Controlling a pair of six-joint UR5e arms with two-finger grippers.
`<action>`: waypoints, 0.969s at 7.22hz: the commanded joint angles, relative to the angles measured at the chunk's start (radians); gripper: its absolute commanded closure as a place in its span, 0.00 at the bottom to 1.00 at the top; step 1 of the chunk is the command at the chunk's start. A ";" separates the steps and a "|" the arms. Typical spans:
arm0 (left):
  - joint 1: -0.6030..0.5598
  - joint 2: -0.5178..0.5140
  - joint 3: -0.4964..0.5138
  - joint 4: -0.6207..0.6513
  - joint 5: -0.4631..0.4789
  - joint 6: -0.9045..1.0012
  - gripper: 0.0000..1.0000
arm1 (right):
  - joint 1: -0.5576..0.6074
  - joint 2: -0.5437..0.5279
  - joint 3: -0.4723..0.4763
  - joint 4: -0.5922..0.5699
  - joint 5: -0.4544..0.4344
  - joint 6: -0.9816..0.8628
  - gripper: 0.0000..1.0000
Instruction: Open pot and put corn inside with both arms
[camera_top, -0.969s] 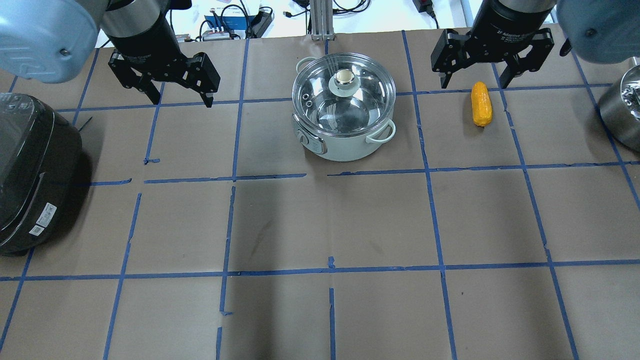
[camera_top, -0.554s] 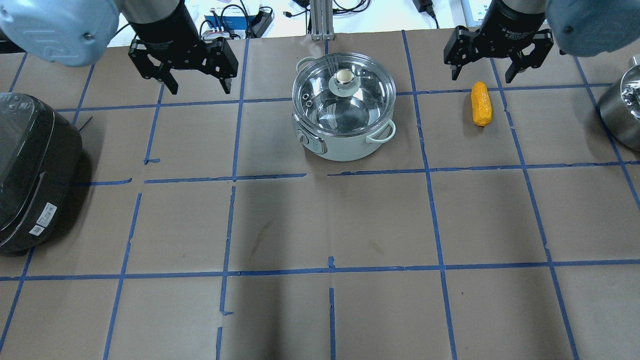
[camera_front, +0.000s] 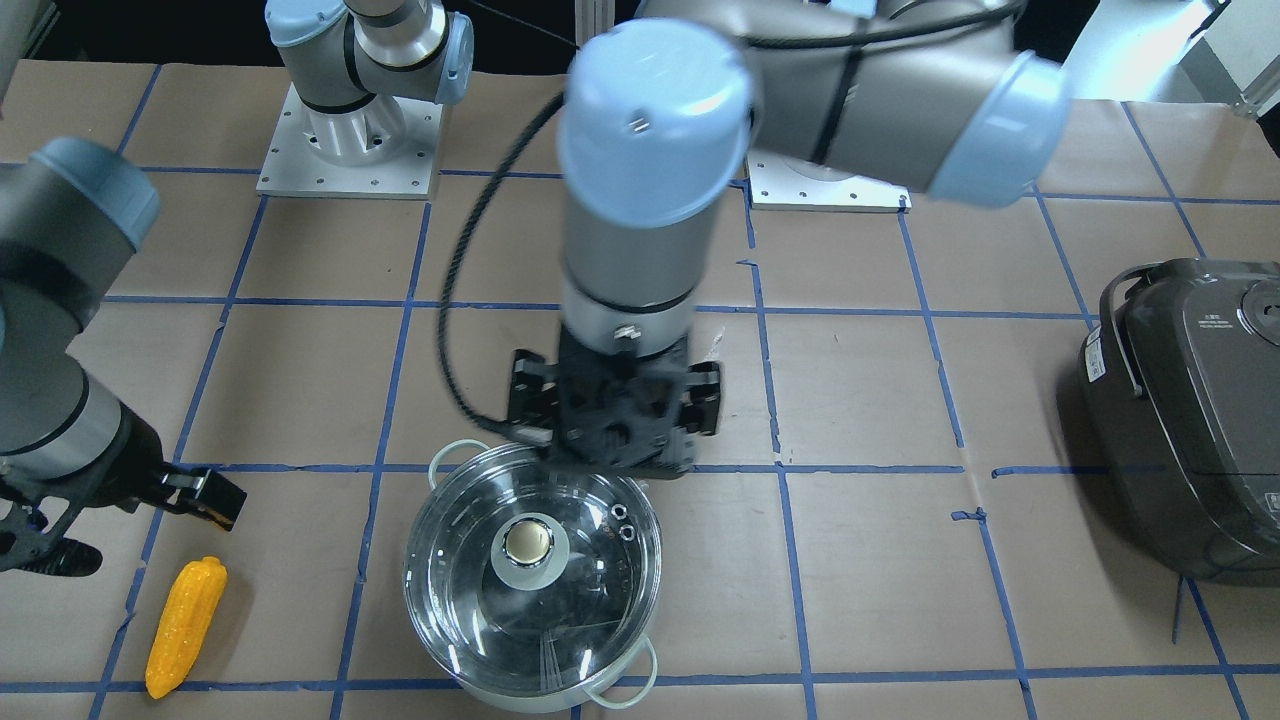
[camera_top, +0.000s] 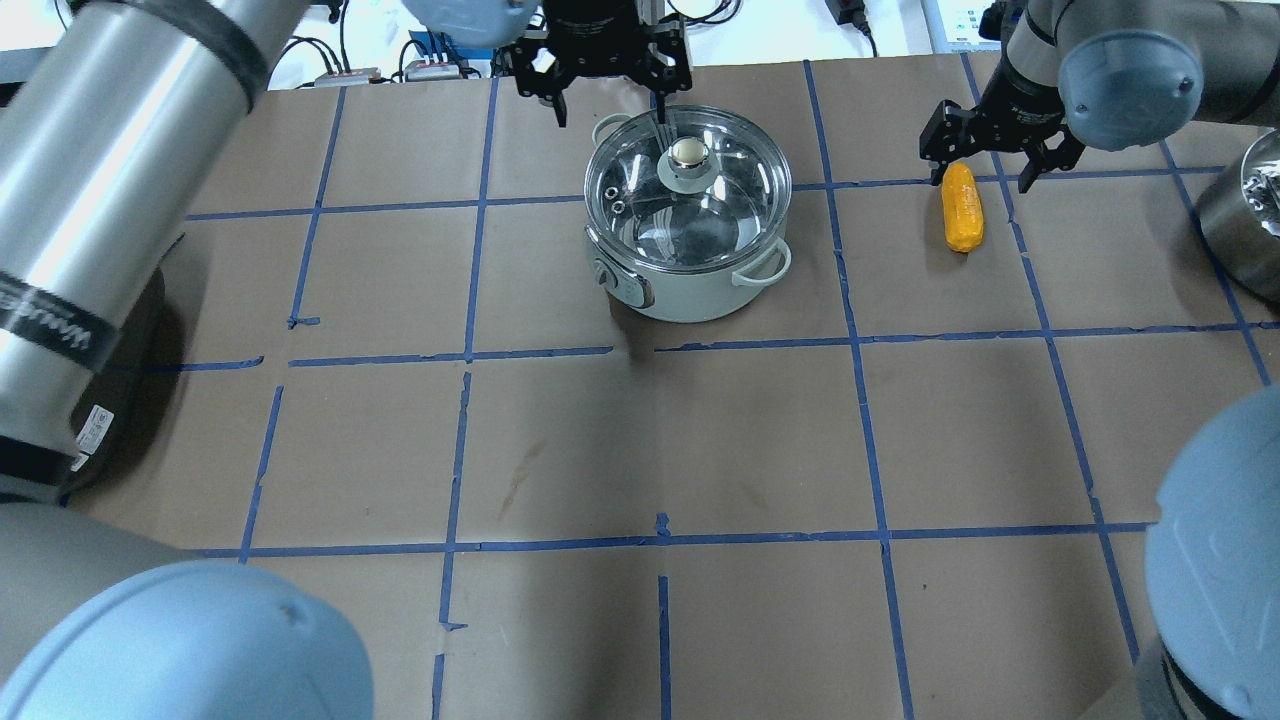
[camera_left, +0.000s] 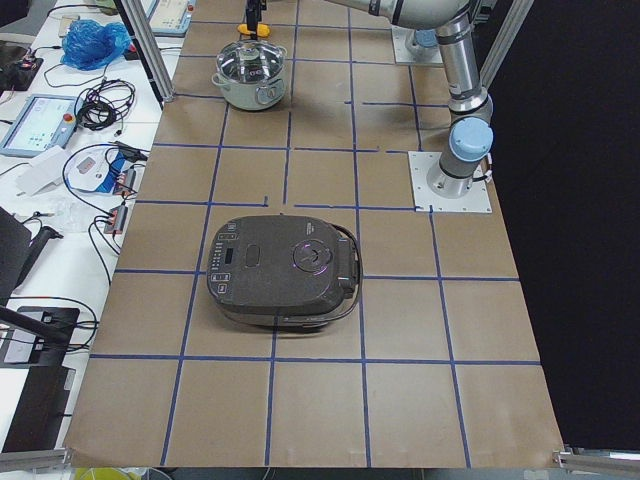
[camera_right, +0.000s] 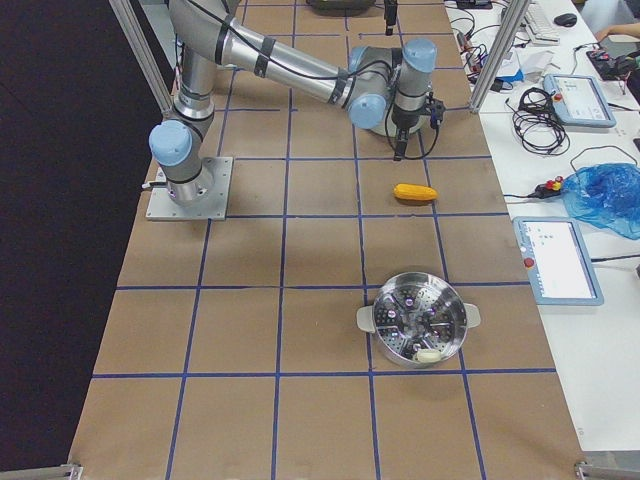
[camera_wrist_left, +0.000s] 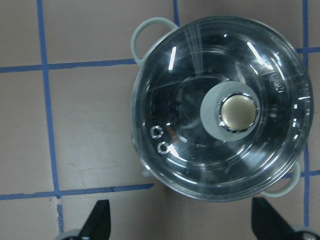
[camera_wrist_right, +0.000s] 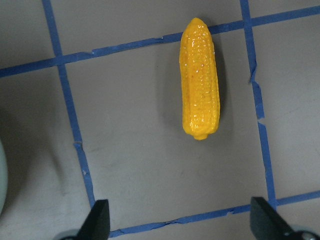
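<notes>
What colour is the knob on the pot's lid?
The knob is shiny pale gold, set in a pale ring; the left wrist view shows it best.

Seen from across the table (camera_front: 900, 400), the left pincer (camera_front: 612, 450) looks blurred, and the lower edge cuts off the pot (camera_front: 585, 590)'s near wall. The right pincer (camera_front: 125, 525) runs partly off the left edge. From overhead, the left arm (camera_top: 90, 200) hides most of the rice cooker (camera_top: 120, 410), and the right edge crops the steel steamer (camera_top: 1245, 225). Each wrist view shows only the tips of the fingers (camera_wrist_left: 100, 222).
</notes>
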 joint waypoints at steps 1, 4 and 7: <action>-0.041 -0.092 0.067 0.024 -0.002 -0.037 0.00 | -0.029 0.119 -0.023 -0.113 -0.004 -0.045 0.00; -0.044 -0.152 0.064 0.071 -0.030 -0.066 0.00 | -0.037 0.228 -0.059 -0.206 0.000 -0.069 0.00; -0.044 -0.172 0.064 0.082 -0.028 -0.066 0.00 | -0.037 0.241 -0.053 -0.210 0.000 -0.072 0.22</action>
